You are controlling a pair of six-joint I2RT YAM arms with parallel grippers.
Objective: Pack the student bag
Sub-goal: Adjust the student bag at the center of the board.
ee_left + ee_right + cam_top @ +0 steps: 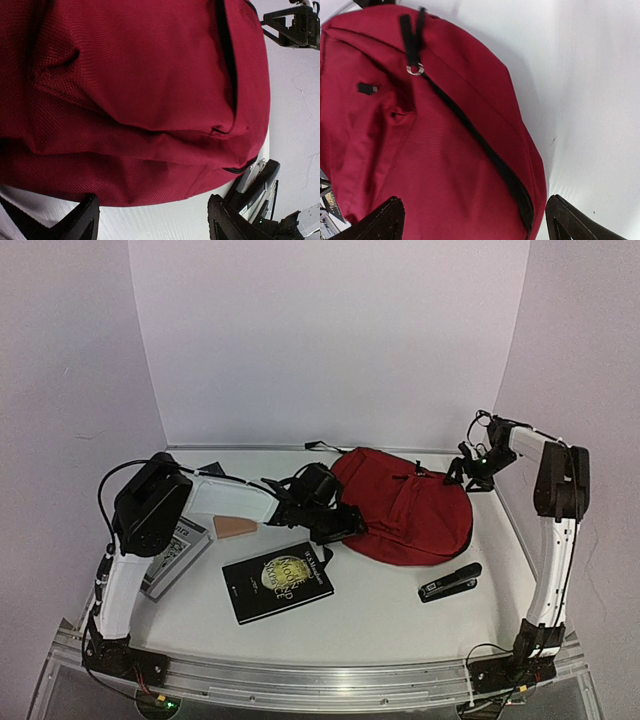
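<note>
Student bag (405, 510) lies flat on the worktop (380, 610), right of centre, long axis roughly left–right. Left jaws: open, empty, at the bag's near-left edge. Right jaws: wide open, empty, just beside its far-right edge. Zip pull (415, 68) sits toward the far rim; right arm judged nearer for opening.

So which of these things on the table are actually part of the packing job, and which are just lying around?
In the job:
red student bag

Lying about, untouched, though probably waiting to be packed:
black book
black stapler
small tan piece
grey flat item at the left
</note>
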